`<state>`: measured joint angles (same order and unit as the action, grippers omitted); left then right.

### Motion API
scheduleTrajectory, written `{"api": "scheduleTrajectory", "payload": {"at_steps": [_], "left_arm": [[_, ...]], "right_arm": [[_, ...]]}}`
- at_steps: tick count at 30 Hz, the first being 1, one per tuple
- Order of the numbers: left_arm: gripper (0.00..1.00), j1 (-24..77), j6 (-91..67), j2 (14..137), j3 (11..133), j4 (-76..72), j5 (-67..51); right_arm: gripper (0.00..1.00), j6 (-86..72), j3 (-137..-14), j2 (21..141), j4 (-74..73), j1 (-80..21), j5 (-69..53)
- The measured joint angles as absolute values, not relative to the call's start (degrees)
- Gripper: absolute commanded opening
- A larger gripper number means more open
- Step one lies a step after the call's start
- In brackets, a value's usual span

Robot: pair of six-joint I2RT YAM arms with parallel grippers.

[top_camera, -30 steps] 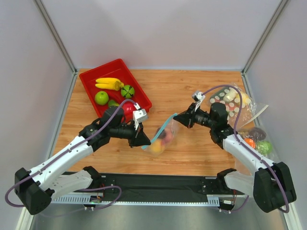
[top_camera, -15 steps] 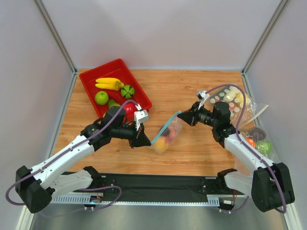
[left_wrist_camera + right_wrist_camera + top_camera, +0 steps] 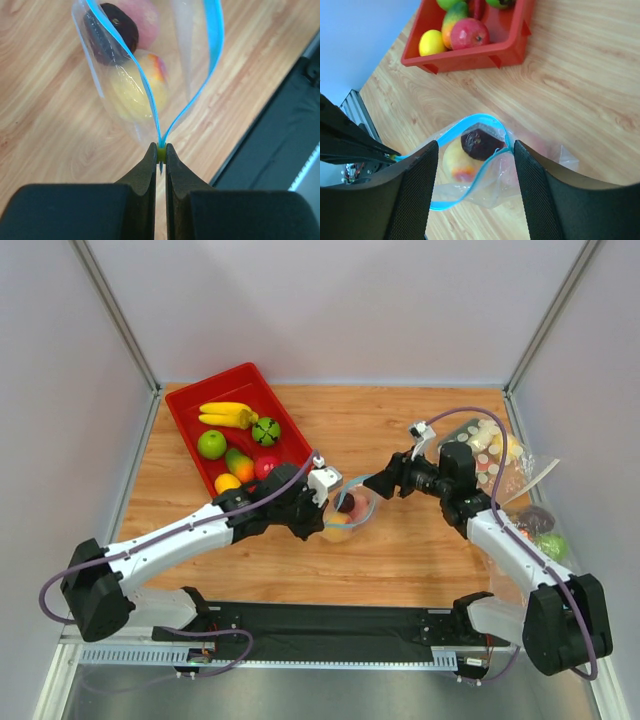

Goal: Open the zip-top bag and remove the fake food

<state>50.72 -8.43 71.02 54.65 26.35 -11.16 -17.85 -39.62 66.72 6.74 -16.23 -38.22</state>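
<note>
The right gripper [image 3: 377,483] has let go and its jaws are spread. The zip-top bag [image 3: 358,512] gapes, and the left gripper [image 3: 160,150] pinches the end of its strip.

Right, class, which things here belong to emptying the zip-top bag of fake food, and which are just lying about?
Job: clear plastic zip-top bag; dark purple round fruit, yellow-orange round fruit, pink-red peach-like fruit inside it; left gripper, shut on the bag; right gripper, open.
Lying about: red plastic tray; yellow bananas; green apple; crinkly clear bag of white discs.
</note>
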Motion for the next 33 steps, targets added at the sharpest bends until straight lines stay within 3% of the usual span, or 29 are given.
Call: {"api": "scheduleTrajectory", "payload": {"at_steps": [18,33], "left_arm": [[0.0,54.9,-14.0,74.0,55.9,21.7,3.1],[0.0,56.6,-16.3,73.9,55.9,19.7,7.0]], "right_arm": [[0.66,-25.6,-37.0,53.8,-11.4,-21.7,-13.1],[0.67,-30.6,-33.3,52.8,-12.8,-25.9,-9.0]]}}
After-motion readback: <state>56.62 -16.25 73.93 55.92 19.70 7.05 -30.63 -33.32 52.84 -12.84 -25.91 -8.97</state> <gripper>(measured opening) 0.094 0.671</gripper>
